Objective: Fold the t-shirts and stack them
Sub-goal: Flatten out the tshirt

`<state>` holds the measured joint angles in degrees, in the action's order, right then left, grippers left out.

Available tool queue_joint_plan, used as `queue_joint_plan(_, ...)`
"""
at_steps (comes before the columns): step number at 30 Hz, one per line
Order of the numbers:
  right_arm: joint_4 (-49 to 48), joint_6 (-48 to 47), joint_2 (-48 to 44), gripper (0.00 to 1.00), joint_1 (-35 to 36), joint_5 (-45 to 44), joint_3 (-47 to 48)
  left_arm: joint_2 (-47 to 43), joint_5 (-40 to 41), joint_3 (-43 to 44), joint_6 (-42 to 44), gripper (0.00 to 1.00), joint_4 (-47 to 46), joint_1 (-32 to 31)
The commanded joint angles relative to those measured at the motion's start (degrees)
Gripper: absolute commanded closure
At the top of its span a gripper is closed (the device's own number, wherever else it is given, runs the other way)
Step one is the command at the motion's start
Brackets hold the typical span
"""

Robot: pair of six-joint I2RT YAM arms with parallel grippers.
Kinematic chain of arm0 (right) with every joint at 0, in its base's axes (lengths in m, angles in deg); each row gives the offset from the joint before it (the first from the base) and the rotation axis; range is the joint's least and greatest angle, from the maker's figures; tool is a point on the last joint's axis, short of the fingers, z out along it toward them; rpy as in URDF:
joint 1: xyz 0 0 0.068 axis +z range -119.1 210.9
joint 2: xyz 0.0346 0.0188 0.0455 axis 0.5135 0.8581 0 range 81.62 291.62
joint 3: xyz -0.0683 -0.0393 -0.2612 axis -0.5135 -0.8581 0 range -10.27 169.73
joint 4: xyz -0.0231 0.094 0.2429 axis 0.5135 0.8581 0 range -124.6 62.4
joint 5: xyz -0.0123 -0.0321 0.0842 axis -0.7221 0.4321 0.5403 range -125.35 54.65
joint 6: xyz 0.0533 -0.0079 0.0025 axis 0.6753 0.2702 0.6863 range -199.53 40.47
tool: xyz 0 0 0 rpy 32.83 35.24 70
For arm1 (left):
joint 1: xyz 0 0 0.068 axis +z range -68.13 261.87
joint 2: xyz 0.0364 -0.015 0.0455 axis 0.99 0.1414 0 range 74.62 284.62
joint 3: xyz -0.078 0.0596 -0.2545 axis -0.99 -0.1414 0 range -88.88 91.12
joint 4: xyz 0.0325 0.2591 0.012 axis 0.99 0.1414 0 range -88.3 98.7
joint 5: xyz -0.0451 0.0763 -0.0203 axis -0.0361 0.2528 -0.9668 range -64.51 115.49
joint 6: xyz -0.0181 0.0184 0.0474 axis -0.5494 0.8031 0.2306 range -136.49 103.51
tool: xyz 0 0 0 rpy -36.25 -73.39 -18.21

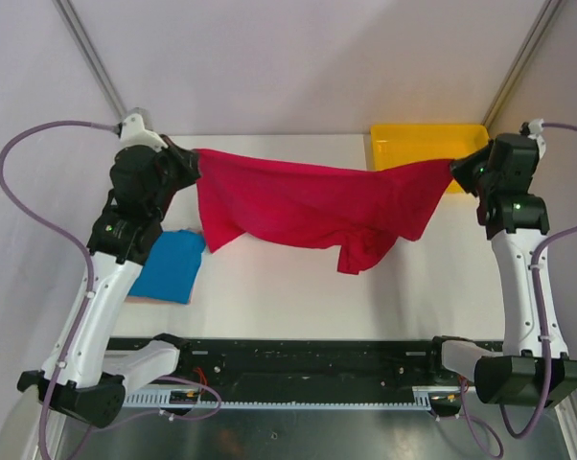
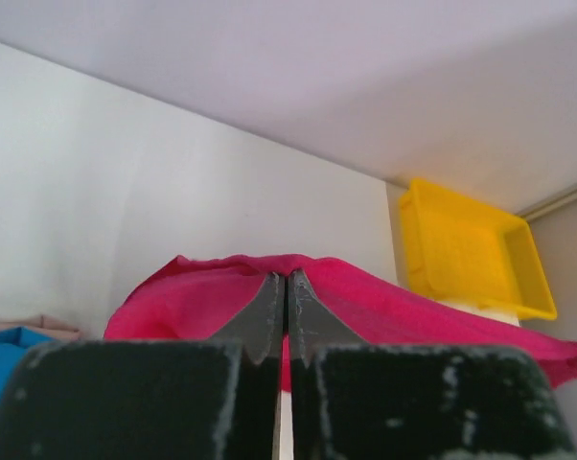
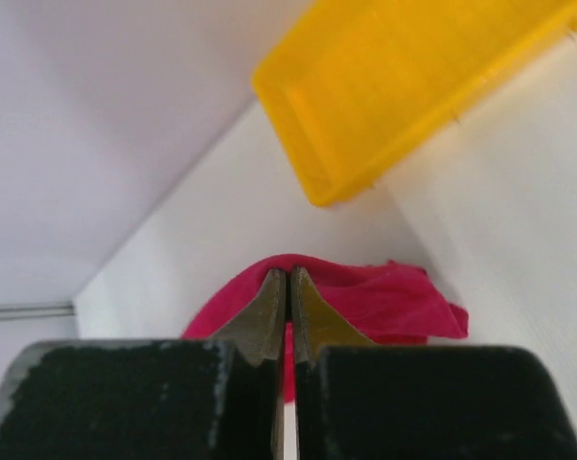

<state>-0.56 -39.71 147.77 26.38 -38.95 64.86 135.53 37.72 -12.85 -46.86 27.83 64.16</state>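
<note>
The crimson red t-shirt (image 1: 308, 206) hangs stretched above the table between my two grippers, sagging in the middle with a sleeve drooping down. My left gripper (image 1: 195, 158) is shut on its left end; the wrist view has red cloth (image 2: 365, 302) pinched at the closed fingertips of the left gripper (image 2: 288, 278). On the shirt's right end my right gripper (image 1: 454, 165) is shut too, and the red cloth (image 3: 394, 307) bunches at the tips of that right gripper (image 3: 288, 273). The blue t-shirt (image 1: 173, 264), a folded rectangle, lies on the table at the left beside the left arm.
A yellow plastic tray (image 1: 403, 139) stands at the table's back right corner, partly behind the red shirt's right end; it shows too as the tray (image 2: 471, 249) and the tray (image 3: 403, 86). The white table (image 1: 298, 297) extends in front of the hanging shirt.
</note>
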Motion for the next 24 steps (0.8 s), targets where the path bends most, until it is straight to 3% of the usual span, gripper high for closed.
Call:
queue_joint_plan(1, 0.78, 2.78, 0.91, 1.0, 0.83, -0.23, 9.52, 0.13, 0.34, 2.3, 2.66, 1.0, 3.37, 3.21)
queue_joint_plan(7, 4.9, 1.46, 0.65, 1.0, 0.92, -0.23, 17.2, -3.1, -2.91, 1.8, 1.28, 1.0, 3.96, 6.14)
queue_joint_plan(13, 5.33, -0.42, -4.24, 1.0, 1.85, 2.31, 16.55, -8.77, -2.83, -2.06, -0.33, 1.0, 4.47, 6.33)
queue_joint_plan(19, -6.13, -1.47, -3.09, 1.0, 6.08, 2.94, 14.23, -4.12, -2.74, 0.58, -3.48, 1.0, -0.25, 6.51)
queue_joint_plan(24, -18.09, -4.56, 8.12, 1.0, 12.87, -2.61, 19.41, 7.5, -3.11, 7.05, -6.2, 1.0, -8.64, 8.96)
